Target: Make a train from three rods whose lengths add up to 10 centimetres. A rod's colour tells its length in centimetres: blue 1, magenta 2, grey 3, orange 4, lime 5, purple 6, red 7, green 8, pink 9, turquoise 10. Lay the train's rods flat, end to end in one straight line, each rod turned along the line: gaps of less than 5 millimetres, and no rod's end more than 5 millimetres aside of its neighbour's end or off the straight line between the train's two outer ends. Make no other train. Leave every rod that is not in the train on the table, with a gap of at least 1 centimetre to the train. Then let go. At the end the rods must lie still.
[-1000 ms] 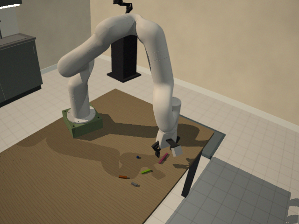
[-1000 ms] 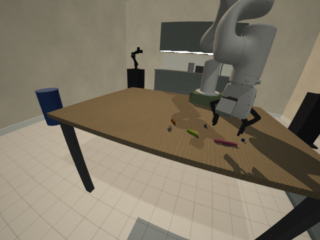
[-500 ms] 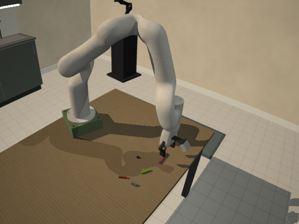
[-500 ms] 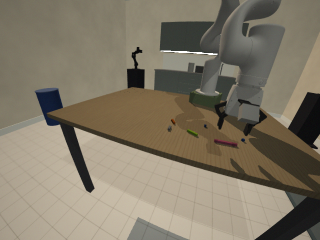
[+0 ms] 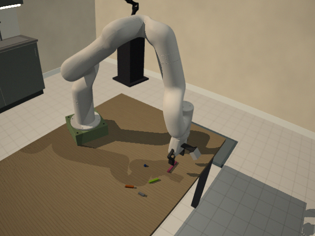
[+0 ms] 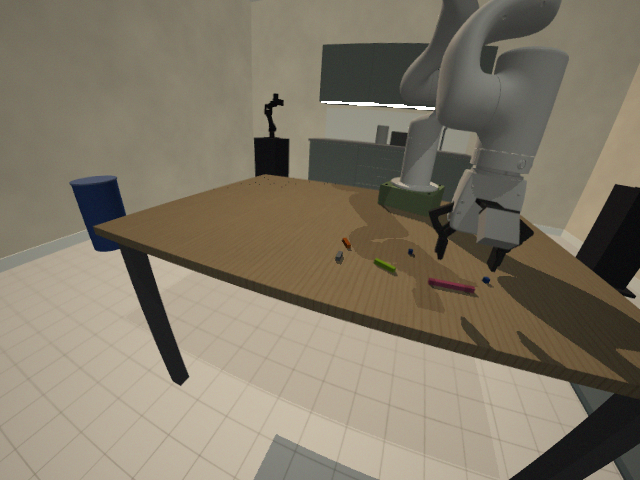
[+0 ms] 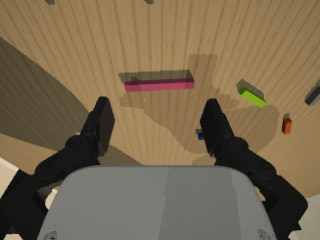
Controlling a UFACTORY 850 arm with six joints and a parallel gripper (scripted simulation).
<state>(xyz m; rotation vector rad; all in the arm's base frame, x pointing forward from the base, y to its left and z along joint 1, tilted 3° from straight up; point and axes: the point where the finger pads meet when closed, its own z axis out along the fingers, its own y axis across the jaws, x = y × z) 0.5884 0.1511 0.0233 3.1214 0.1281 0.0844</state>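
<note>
My gripper (image 5: 173, 161) (image 6: 467, 258) (image 7: 158, 109) is open and empty, hanging low over the table near its right edge. A long pink rod (image 5: 171, 167) (image 6: 450, 284) (image 7: 160, 85) lies flat just in front of the fingertips, not between them. A lime rod (image 5: 153, 180) (image 6: 384, 265) (image 7: 251, 96), an orange rod (image 5: 129, 186) (image 6: 346, 241) (image 7: 286, 125) and a grey rod (image 5: 141, 194) (image 6: 339, 255) (image 7: 313, 95) lie apart from one another. One blue cube (image 5: 145, 165) (image 6: 410, 252) (image 7: 201, 135) lies by my right finger. A second blue cube (image 6: 485, 280) lies just past the pink rod's end.
The wooden table (image 5: 76, 190) (image 6: 258, 217) (image 7: 75, 50) ends close to the pink rod on the right. The arm's green base (image 5: 87, 132) (image 6: 410, 198) stands at the back. A blue bin (image 6: 98, 211) stands on the floor beyond the table's far corner.
</note>
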